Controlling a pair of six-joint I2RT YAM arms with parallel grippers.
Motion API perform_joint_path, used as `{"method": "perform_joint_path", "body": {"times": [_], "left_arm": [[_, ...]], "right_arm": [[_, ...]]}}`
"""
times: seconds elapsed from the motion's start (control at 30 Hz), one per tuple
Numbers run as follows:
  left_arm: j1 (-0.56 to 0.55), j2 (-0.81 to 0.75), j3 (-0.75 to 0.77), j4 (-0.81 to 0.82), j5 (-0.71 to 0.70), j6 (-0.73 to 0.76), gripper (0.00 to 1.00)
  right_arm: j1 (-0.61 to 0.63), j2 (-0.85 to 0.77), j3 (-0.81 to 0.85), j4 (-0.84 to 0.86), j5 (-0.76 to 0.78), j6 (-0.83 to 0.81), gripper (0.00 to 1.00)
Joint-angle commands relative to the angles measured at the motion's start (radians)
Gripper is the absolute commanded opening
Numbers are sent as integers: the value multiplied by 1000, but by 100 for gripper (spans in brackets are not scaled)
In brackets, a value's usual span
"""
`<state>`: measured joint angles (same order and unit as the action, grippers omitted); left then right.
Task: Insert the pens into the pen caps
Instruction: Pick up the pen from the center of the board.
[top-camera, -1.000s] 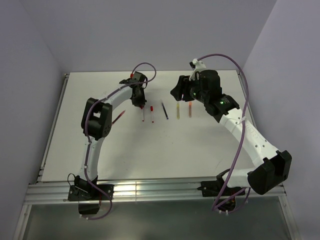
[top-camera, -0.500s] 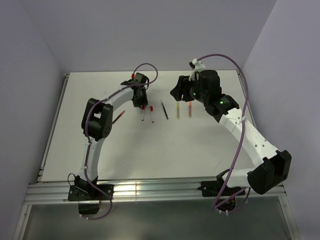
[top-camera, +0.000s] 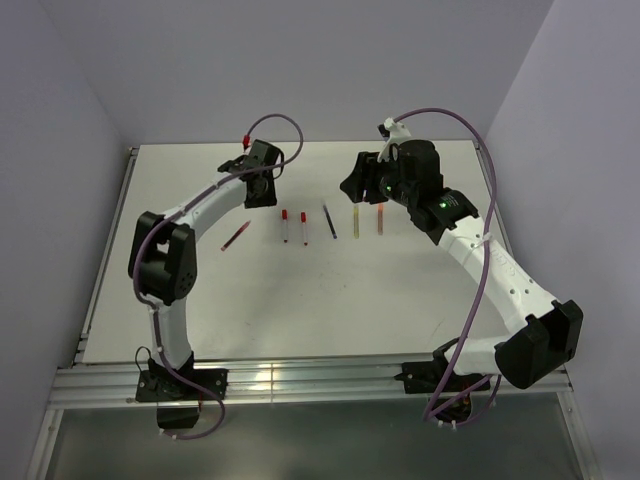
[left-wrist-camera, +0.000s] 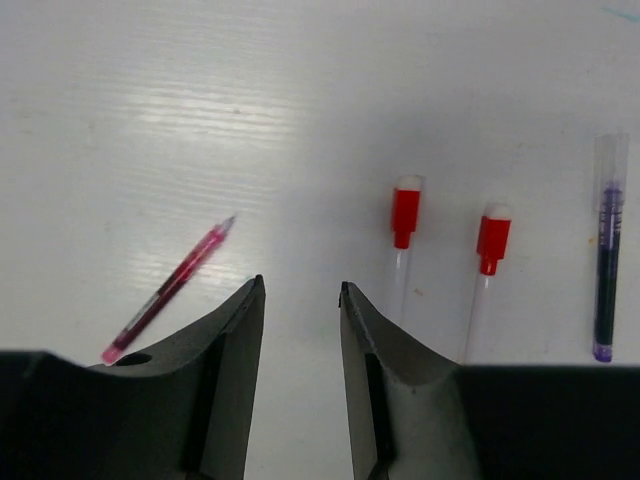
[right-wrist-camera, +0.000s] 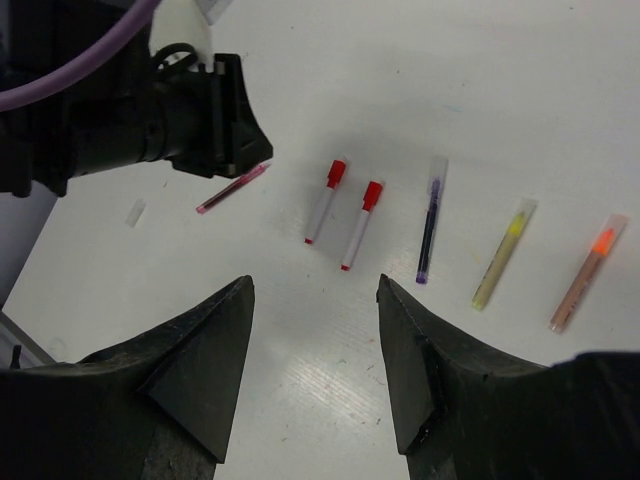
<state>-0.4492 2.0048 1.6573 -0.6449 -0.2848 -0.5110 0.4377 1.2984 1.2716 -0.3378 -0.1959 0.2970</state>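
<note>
Six pens lie in a row on the white table. A loose dark red pen lies slanted at the left. Right of it are two white pens wearing red pen caps, then a dark purple pen under a clear cap. A yellow pen and an orange pen end the row. A small pale cap lies alone at the left. My left gripper hovers open and empty between the dark red pen and the capped pens. My right gripper hangs open and empty, high over the row.
Purple cables loop over both wrists. In the right wrist view the black body of the left gripper sits just behind the dark red pen. A metal rail runs along the table's near edge, and walls close in at the left and the back.
My left gripper has opened, let go of the leftmost red-capped pen and drawn back and to the left; its elbow has swung left. The right arm has not moved.
</note>
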Motion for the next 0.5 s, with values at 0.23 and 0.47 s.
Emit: {"method": "perform_joint_path", "body": {"times": [0.23,0.47], "left_arm": [[37,-106,-206,16,-134,92,51],[93,-83,-189,57,-56,193,55]], "right_arm": [[-4,-62,14,17,-30,13,60],[-4,-85,9,20,-31,10,60]]}}
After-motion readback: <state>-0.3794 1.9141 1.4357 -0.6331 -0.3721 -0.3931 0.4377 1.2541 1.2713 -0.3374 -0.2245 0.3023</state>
